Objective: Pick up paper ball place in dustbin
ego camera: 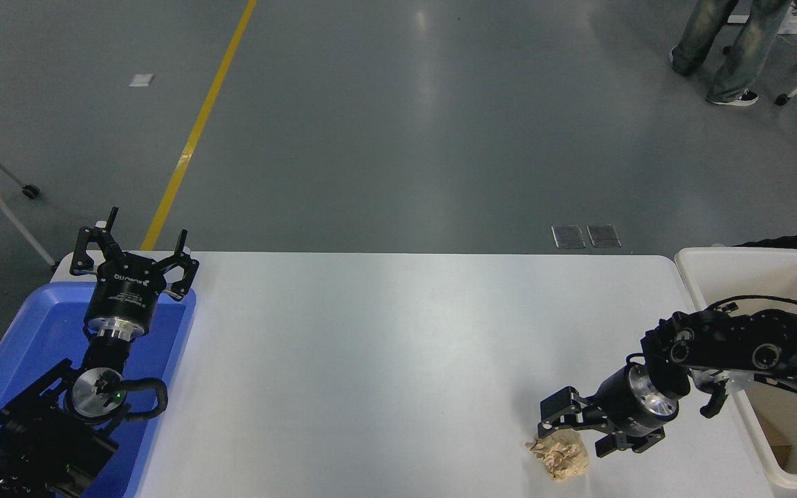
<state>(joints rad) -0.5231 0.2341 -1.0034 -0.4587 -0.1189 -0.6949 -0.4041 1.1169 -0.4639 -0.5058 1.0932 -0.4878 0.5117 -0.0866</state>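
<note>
- Nearest me is the paper ball [560, 458], a crumpled tan wad on the white table [385, 360] at its near right side.
- My right gripper [567, 430] comes in from the right edge and points left and down — its jaws are spread, one finger tip at the ball's far left edge, the other just beside its right side.
- From this view the ball sits just below and partly between those jaws; I cannot tell whether either finger touches the paper, and nothing is pinched.
- Behind the right gripper, past its wrist, stands the dustbin [751, 266], a cream-white tub off the table's right end; the forearm crosses over its left wall.
- Something brown lies inside the dustbin at the bottom, partly hidden by the arm — too little shows to say what.
- My left gripper [134, 250] is parked at the far left, well apart from the ball, pointing away from me with its jaws spread and holding nothing.
- Under the left gripper and its arm sits a blue tray [32, 325].
- Far beyond both grippers, a person's legs [724, 48] stand on the grey floor at the top right.
</note>
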